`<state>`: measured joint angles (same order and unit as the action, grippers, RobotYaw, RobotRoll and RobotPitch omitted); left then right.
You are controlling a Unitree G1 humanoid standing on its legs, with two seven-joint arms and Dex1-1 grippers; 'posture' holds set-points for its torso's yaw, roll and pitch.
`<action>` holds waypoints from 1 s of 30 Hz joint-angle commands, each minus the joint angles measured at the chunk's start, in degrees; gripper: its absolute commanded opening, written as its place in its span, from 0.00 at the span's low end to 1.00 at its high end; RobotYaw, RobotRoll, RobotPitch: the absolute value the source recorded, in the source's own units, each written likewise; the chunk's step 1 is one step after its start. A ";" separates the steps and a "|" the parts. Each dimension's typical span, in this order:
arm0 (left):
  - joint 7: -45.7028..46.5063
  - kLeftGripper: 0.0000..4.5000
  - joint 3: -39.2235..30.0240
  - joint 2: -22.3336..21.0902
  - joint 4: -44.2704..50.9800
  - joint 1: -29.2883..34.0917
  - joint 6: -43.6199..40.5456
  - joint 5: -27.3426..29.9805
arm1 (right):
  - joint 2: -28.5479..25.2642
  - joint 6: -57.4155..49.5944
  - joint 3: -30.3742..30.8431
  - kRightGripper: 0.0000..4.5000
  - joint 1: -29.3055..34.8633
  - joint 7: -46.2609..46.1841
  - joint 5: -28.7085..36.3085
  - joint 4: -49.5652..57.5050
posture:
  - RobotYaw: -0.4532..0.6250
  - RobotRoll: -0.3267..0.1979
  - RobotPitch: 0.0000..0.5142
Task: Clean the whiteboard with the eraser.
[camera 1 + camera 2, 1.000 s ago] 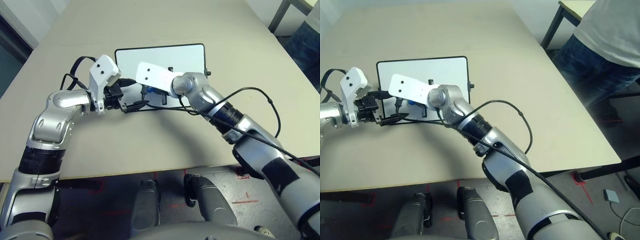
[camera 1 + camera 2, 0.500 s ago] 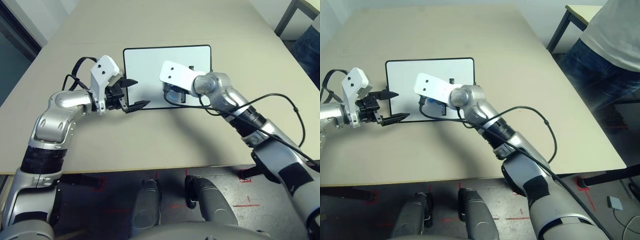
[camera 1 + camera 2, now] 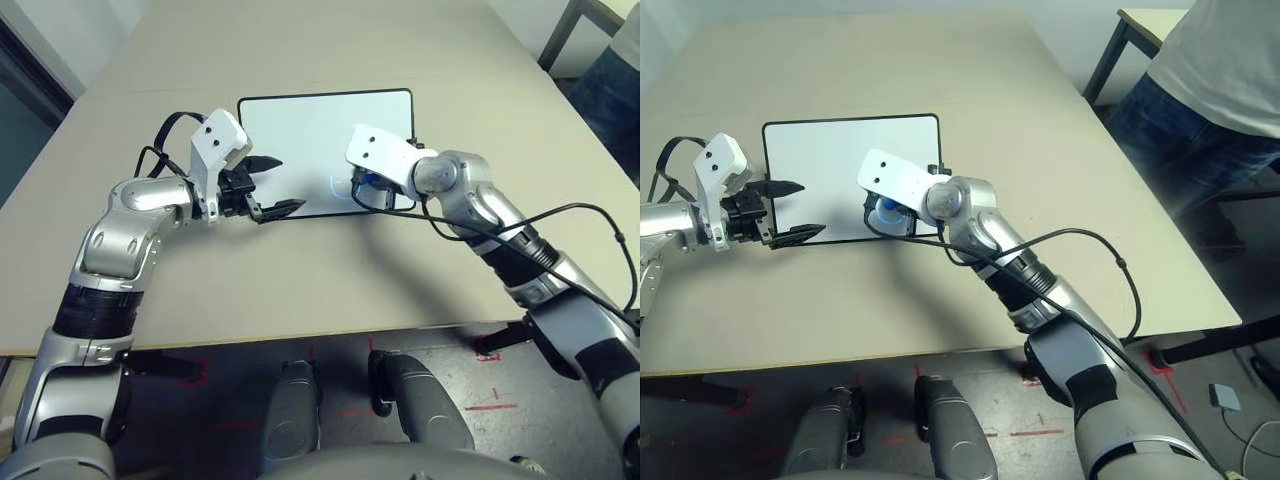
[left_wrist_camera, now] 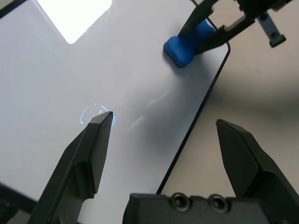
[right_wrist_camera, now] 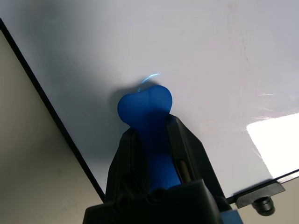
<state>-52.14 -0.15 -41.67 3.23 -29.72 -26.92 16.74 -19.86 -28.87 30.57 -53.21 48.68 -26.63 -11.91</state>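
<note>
Wiping is the step in hand, as I judge it. The right gripper point(image 5: 154, 140) is clamped on the eraser point(image 5: 145, 112), whose rounded blue end presses on the whiteboard point(image 3: 300, 140) close to the board's near edge, toward its right-hand corner. To do it well, the eraser's face should lie flat on the white surface with steady, light pressure, and each pass should run along the board's length and overlap the last one, stopping short of the thin black frame so the block does not catch or slip off onto the tabletop point(image 3: 330, 280).

The left gripper point(image 4: 163, 128) hangs with its fingers spread wide and nothing between them, over the board's near left corner; one finger is above the white surface and the other above the bare tabletop. It seems not to touch the board, though I cannot be sure. If the board starts to slide under the wiping, pinning that corner would help.

The board lies flat at the middle of the beige tabletop, well clear of all its edges. Any red marks left are too faint to place with confidence; the right wrist view hints at pale pink traces.

A person point(image 3: 1220, 90) stands beyond the tabletop's right edge, beside another table.
</note>
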 commanded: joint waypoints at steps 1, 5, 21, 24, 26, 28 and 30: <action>6.35 1.00 -6.12 3.39 -1.95 -1.46 4.18 1.04 | 0.73 -7.36 -8.07 0.17 -2.49 0.41 4.87 2.84 | 0.43 0.62 0.33; 14.43 1.00 -12.39 7.72 -3.02 -2.05 9.77 1.14 | 1.34 -17.17 -17.07 0.17 -5.22 -0.96 10.10 8.12 | 0.44 0.62 0.33; 33.20 1.00 -30.36 4.46 -22.08 5.18 32.16 -4.51 | -9.59 -26.71 -29.07 0.17 4.35 -13.39 15.28 6.56 | 0.47 0.62 0.32; 33.61 1.00 -30.19 4.32 -27.70 7.03 33.97 -4.77 | -8.81 -24.27 -29.17 0.17 6.45 -15.38 16.36 1.71 | 0.48 0.62 0.31; 34.31 1.00 -30.32 4.72 -30.64 7.46 33.94 -4.12 | -7.95 -22.78 -29.43 0.17 7.24 -16.90 16.98 -1.39 | 0.48 0.62 0.31; 34.43 1.00 -29.93 5.35 -32.89 7.52 33.47 -3.51 | -7.42 -21.65 -29.28 0.17 7.65 -18.29 17.11 -4.07 | 0.49 0.62 0.31; 33.95 1.00 -28.95 5.74 -34.24 7.51 33.48 -3.53 | -7.12 -21.43 -29.18 0.17 7.70 -19.41 17.27 -5.96 | 0.49 0.62 0.31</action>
<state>-17.91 -30.00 -36.58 -29.36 -22.81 6.29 13.14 -27.21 -50.85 1.23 -46.15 30.30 -9.88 -16.33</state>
